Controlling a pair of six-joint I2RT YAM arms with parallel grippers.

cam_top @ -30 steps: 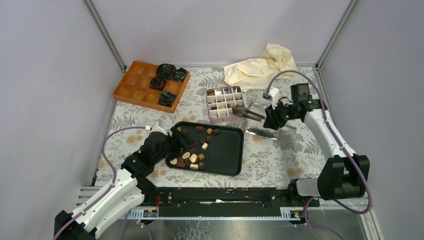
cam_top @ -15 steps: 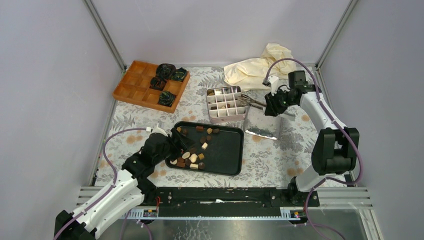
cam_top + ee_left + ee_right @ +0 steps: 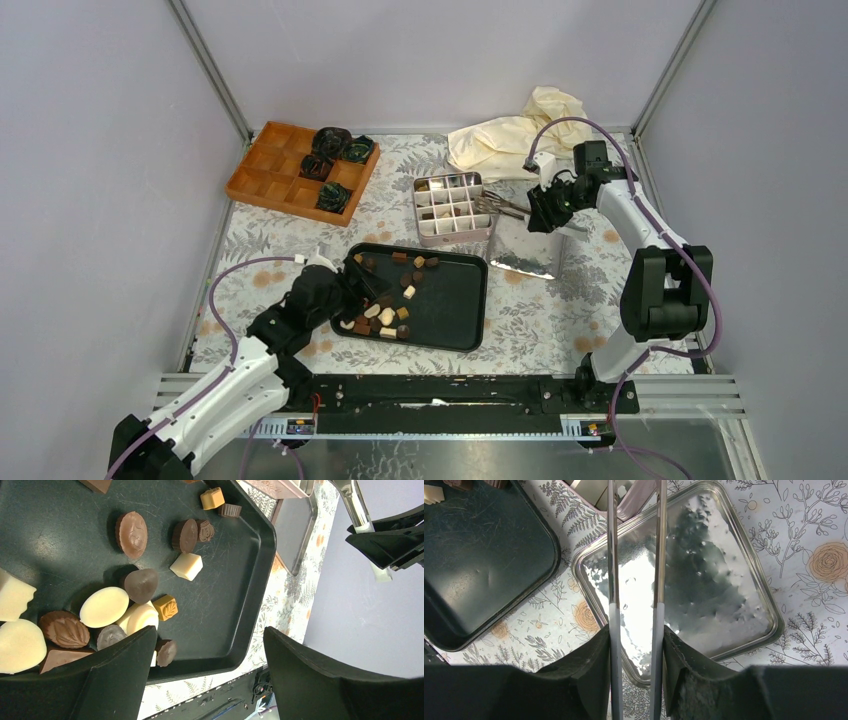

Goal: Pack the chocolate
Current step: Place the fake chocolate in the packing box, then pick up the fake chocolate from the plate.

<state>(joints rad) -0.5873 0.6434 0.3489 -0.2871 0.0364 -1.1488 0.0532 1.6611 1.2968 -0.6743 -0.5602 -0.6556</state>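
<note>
Left gripper [image 3: 209, 634] hung over the near left end of the black tray [image 3: 450, 300] with its jaws spread wide, gripping nothing. One finger [image 3: 100, 680] sat just above the heap of chocolate [image 3: 386, 312]. Most pieces, dark brown, light brown and cream, lay bunched at that end of the tray. A few more were scattered toward its far edge.

Just beyond the tray stood a pink tin [image 3: 450, 208] split into small compartments. Some on its left side held brown pieces.

Right gripper [image 3: 635, 640] was pinching a pair of metal tongs [image 3: 611, 555], one finger pressed against each arm. From above, the tips of the tongs reached the right edge of the tin. Under the tongs the tin's lid [image 3: 724, 580] lay flat on the flowered tablecloth [image 3: 560, 310], just right of the tray's far corner.

At the far left sat a wooden box [image 3: 270, 170] of square compartments, with four crumpled black-green paper cups [image 3: 330, 142] along its right side. A crumpled cream cloth [image 3: 520, 135] lay at the far edge, behind the right gripper.
</note>
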